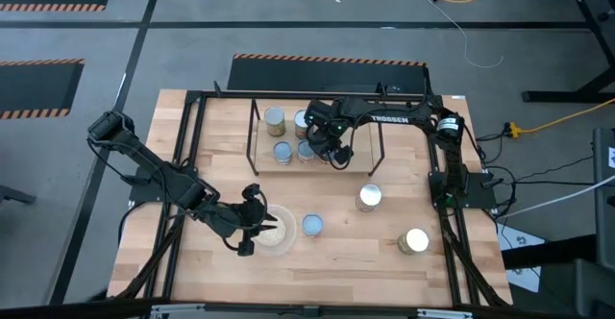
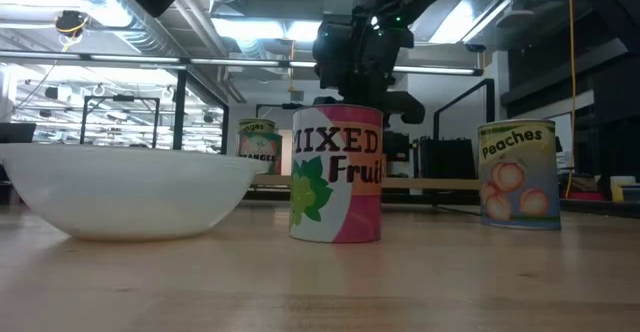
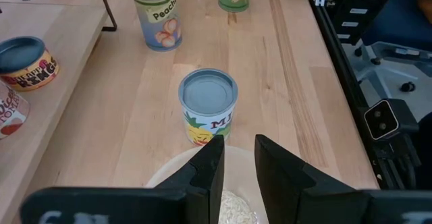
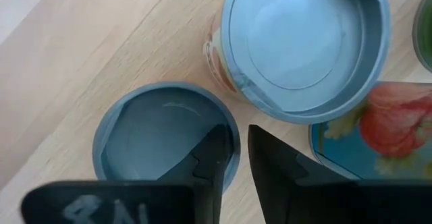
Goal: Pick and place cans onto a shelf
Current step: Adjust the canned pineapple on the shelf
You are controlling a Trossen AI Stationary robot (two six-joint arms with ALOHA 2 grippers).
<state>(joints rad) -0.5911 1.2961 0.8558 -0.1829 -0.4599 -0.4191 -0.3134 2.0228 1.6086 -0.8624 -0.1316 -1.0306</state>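
high view had the right gripper (image 1: 336,158) reaching over the shelf (image 1: 259,132), hovering right above the cans grouped on it. at least five cans were up there: one tan-topped (image 1: 275,119), one beside it (image 1: 302,120), two bluish ones (image 1: 282,152) in front, and another (image 1: 307,150) just under the gripper. its jaws looked nearly clenched with only a thin gap, not grasping anything, tips just over a blue-grey can top (image 4: 165,133) in the right wrist view.

left gripper (image 1: 252,225) sat over the clear bowl (image 1: 281,239) near the front of the bench (image 1: 346,252), jaws narrowly released and empty. the mixed fruit can (image 1: 312,225) stood just beside the bowl, the peaches can (image 1: 370,198) further right, and a shiny-topped can (image 1: 414,241) near the right front corner.
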